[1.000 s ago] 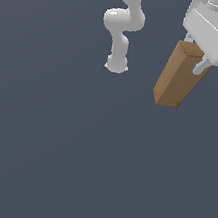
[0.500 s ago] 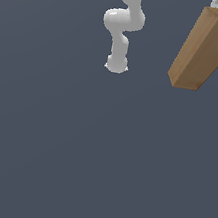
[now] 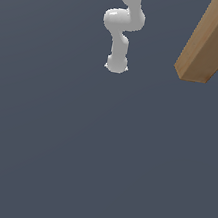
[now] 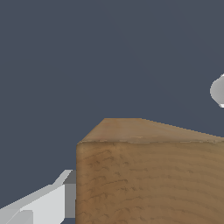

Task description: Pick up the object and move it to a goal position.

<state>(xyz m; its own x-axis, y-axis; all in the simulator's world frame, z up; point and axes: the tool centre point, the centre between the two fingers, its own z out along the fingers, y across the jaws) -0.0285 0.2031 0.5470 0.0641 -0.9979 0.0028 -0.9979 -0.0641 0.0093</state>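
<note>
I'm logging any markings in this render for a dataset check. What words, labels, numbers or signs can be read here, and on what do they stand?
None: no text, label, number or sign shows in either view.
The wooden block shows only bare wood grain.
The hand, of which only one finger shows, and the arm are plain white.
The floor is unmarked grey.

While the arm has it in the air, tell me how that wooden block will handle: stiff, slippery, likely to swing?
The wooden block looks rigid: straight edges, flat faces, no sag. It hangs tilted in the exterior view with its long end below the gripper finger, so it could pivot if the grip is light. Its smooth faces may be somewhat slippery.
</note>
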